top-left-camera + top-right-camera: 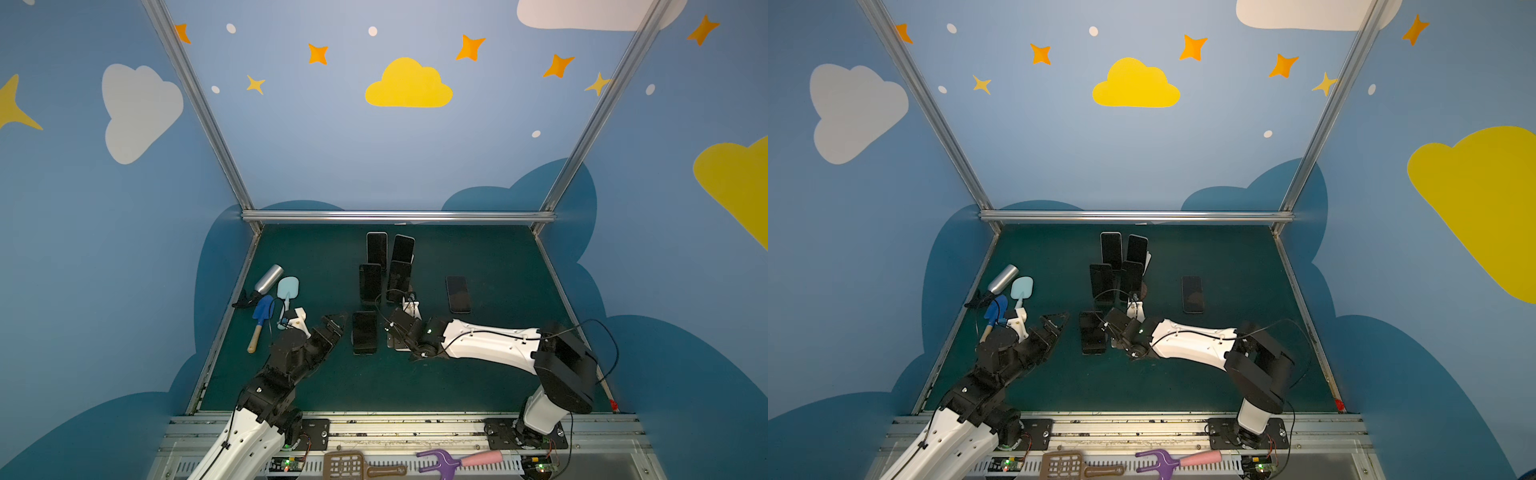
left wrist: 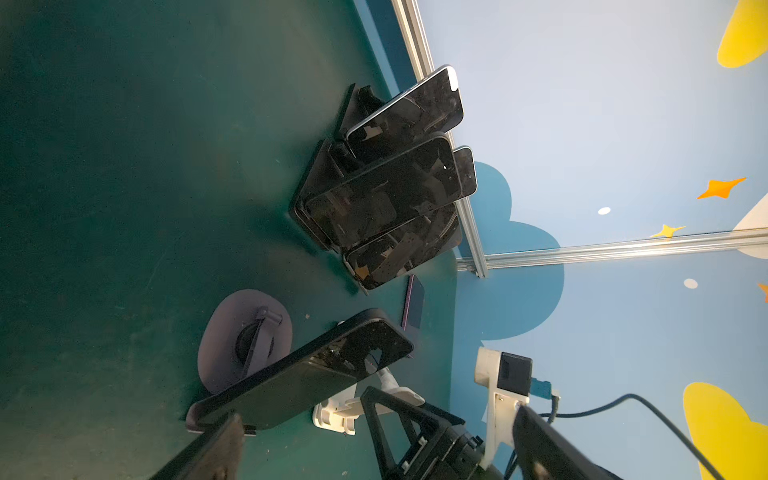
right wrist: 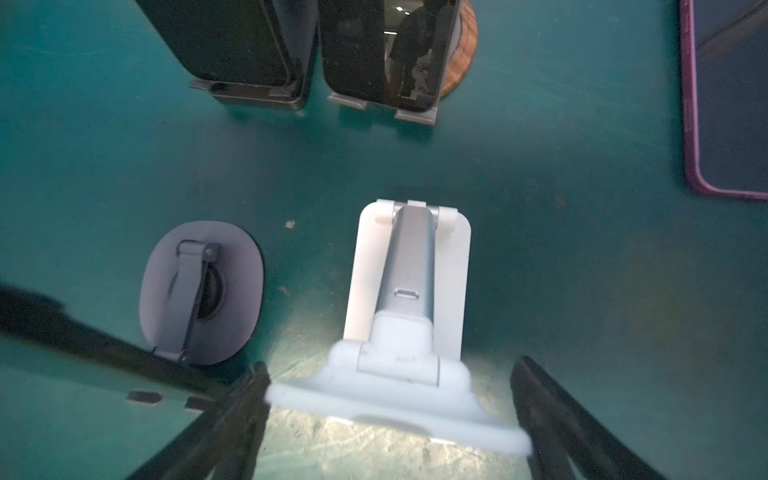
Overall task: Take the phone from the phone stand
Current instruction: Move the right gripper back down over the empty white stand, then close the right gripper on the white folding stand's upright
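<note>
Since the phone (image 1: 365,332) is still propped on its round grey stand (image 3: 201,291) near the middle of the table (image 1: 478,374), nothing's been lifted yet. The right tool (image 3: 388,365) is spread wide around the empty white stand (image 3: 409,266) just to its right. The left tool (image 1: 340,324) is parted too, with nothing gripped. Risk-wise, the phone could easily be clipped sideways and toppled, or the stand dragged along.

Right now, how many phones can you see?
6: back-left phone, back-right phone, middle-left phone, middle-right phone, all propped; front phone, propped alone; flat phone, lying right. None seems hidden.
</note>
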You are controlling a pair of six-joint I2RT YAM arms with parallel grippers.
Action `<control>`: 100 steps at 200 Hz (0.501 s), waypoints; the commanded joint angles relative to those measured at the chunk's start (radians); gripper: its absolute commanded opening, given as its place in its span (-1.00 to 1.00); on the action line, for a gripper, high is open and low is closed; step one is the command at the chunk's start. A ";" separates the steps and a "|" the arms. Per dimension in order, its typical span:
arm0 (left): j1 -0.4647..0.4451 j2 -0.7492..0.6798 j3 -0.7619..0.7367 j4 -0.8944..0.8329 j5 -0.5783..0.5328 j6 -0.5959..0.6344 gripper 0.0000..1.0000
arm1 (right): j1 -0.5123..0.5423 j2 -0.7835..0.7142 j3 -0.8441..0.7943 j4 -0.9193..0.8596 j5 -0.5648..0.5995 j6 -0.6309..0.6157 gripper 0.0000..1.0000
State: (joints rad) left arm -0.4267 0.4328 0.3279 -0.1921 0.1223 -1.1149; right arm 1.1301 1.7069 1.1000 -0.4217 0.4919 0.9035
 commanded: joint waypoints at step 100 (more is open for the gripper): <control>-0.002 -0.007 -0.035 0.027 -0.010 -0.015 1.00 | 0.006 0.050 0.012 0.031 0.096 0.080 0.42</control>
State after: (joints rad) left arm -0.4267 0.4294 0.3019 -0.1837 0.1219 -1.1263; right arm 1.1305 1.7412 1.1007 -0.3847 0.5434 0.9653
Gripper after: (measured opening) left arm 0.998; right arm 0.737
